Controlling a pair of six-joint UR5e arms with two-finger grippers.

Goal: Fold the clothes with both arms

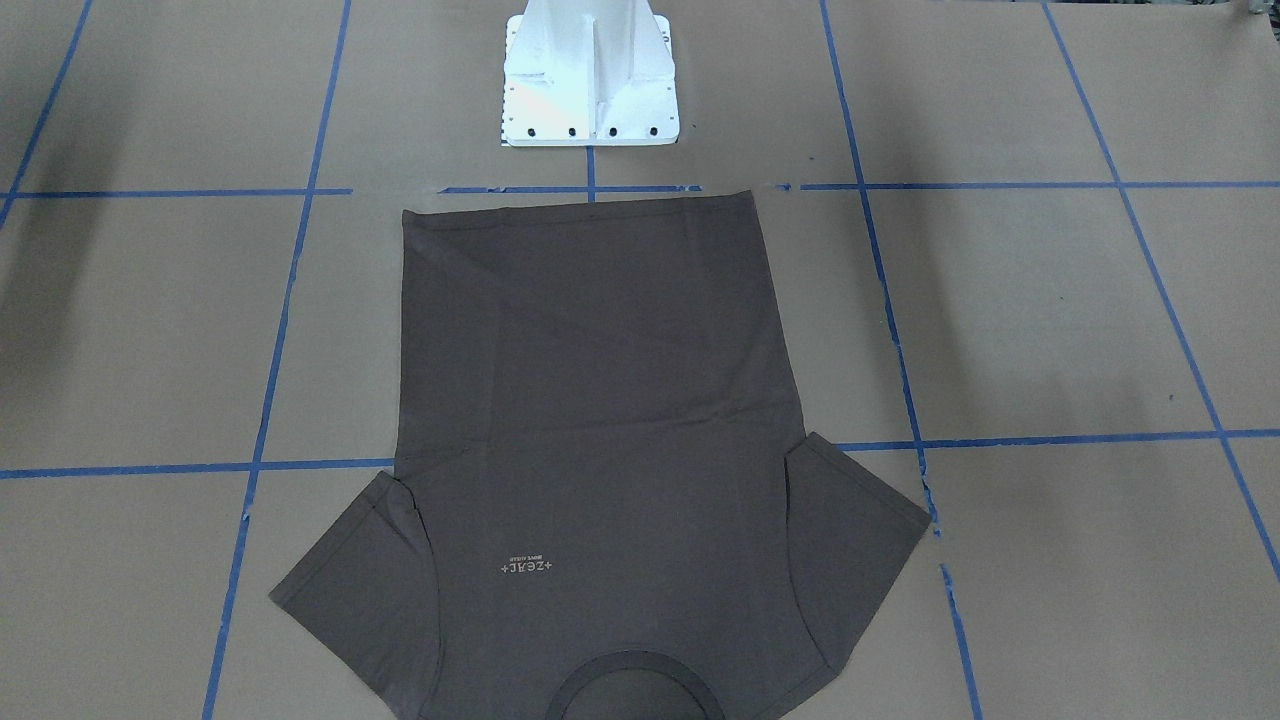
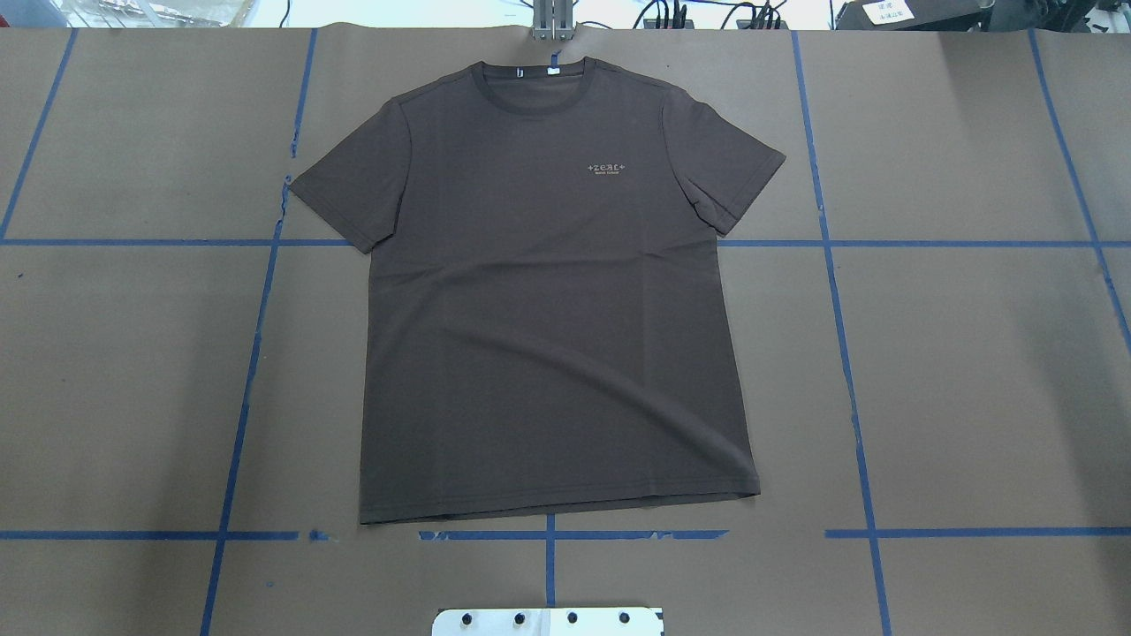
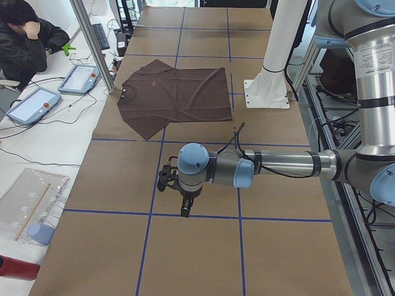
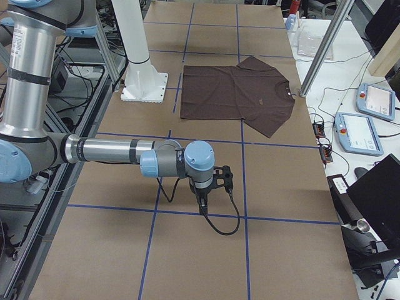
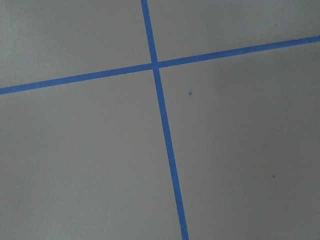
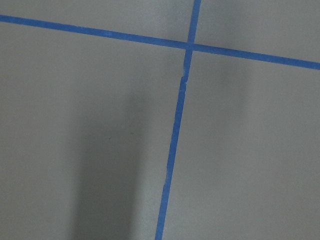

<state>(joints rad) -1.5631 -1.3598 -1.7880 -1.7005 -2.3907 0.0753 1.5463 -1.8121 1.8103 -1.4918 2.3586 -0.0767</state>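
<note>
Jaws apart from T-shirt [image 2: 548, 291], hem [image 2: 557, 506] toward pedestal [image 1: 590, 90].

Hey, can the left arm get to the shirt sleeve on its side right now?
Probably yes. The T-shirt lies flat and uncovered; the left pincer hangs over bare table off to that side, with nothing between it and the sleeve.

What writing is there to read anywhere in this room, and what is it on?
"+ZEAL+", as best it reads: the pale chest logo on the T-shirt.
The smaller line under that logo: too small to read.
The white label beyond the table's far edge: blurred, unreadable.
The tablet screens beside the table: unreadable.
</note>
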